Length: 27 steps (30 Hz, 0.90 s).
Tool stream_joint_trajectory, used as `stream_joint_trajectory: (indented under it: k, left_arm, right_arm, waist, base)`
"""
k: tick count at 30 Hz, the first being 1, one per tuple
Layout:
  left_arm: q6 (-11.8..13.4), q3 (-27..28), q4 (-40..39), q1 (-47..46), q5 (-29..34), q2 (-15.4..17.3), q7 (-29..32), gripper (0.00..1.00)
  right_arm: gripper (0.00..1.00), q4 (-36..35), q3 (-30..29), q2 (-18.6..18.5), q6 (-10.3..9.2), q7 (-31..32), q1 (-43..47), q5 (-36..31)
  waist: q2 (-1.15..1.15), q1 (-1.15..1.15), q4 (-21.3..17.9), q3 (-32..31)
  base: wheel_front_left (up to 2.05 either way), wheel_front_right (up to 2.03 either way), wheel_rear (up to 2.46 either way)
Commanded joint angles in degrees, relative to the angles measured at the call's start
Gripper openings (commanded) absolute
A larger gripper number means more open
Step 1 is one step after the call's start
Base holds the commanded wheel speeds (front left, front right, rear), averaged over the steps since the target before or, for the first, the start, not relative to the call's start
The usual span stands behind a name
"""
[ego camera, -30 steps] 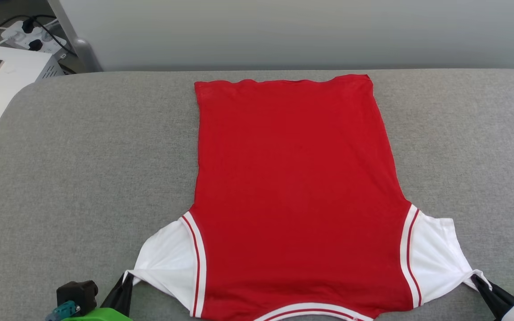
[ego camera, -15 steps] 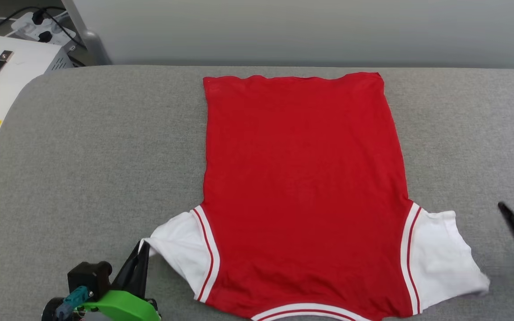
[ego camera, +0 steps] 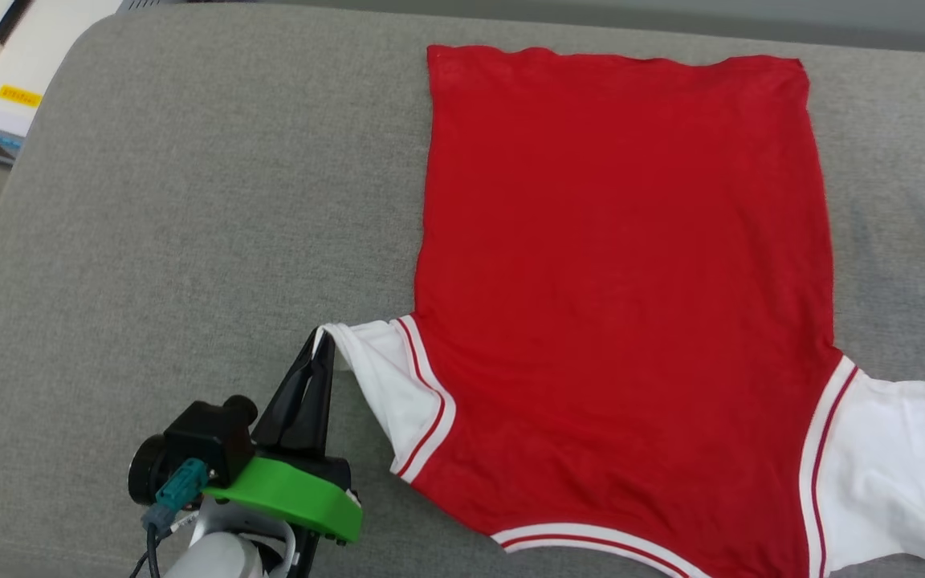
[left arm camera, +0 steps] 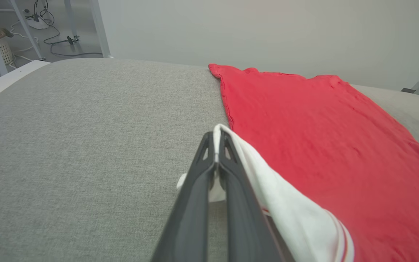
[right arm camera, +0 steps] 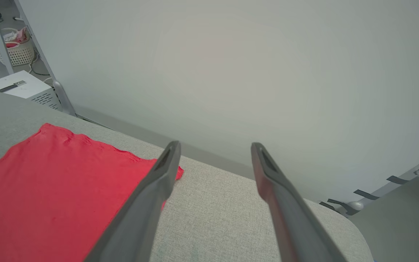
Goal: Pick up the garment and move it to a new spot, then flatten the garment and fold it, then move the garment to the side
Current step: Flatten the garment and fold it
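The garment [ego camera: 623, 289] lies flat on the grey cushion [ego camera: 189, 241], plain red side up, hem at the far end and striped collar at the near edge. My left gripper [ego camera: 319, 343] is shut on the tip of its white left sleeve [ego camera: 386, 385], lifting it and drawing it in toward the red body; the left wrist view shows the white sleeve [left arm camera: 267, 189] pinched at the left gripper [left arm camera: 215, 140]. The right sleeve [ego camera: 880, 474] lies loose and flat. My right gripper [right arm camera: 215, 149] is open above the cushion, empty, beside the garment's hem corner [right arm camera: 67, 174].
A white box [ego camera: 5, 48] stands off the cushion's far left corner. A pale wall runs behind the cushion [right arm camera: 231, 72]. Bare grey cushion spreads to the left of the garment. A wicker basket [right arm camera: 15, 45] sits on the floor far left.
The right gripper let go of the right sleeve and withdrew from the head view. The left gripper carried its sleeve forward and inward. The head camera also tilted down and left.
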Motion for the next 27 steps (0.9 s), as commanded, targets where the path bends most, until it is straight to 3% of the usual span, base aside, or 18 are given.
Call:
stream_joint_trajectory:
  k: [1,6,12,18,27]
  left_arm:
    - [-0.23,0.02,-0.3,-1.54,0.8,-0.73,-0.33,0.0]
    - [-1.46,0.43,-1.37,-3.82,2.68,-3.47,-0.33,0.0]
    - [-3.67,0.57,-1.62,-6.16,5.06,-6.6,-0.33,0.0]
    - [-5.82,1.21,-1.69,-7.89,7.16,-8.9,-0.33,0.0]
    - [-8.23,2.39,-0.49,-8.53,9.88,-11.17,-0.33,0.0]
  right_arm:
    - [1.0,1.79,1.39,0.15,-0.06,4.31,-3.46,0.08]
    - [1.0,9.43,6.25,1.22,-0.06,22.77,-16.1,0.49]
    - [1.0,17.81,8.28,3.6,-0.06,37.25,-25.82,-0.13]
    - [1.0,22.3,8.7,5.72,-0.06,40.92,-30.06,-4.1]
    - [1.0,26.66,10.22,6.04,-0.06,43.67,-24.01,-4.35]
  waist:
    - [0.0,0.0,6.21,7.32]
    - [0.0,0.0,9.32,12.16]
    - [0.0,0.0,12.21,16.95]
    - [0.0,0.0,13.76,20.94]
    - [0.0,0.0,14.0,22.01]
  base:
    - [0.0,0.0,0.0]
    - [0.0,0.0,0.0]
    - [0.0,0.0,0.0]
    - [0.0,0.0,0.0]
    - [0.0,0.0,0.0]
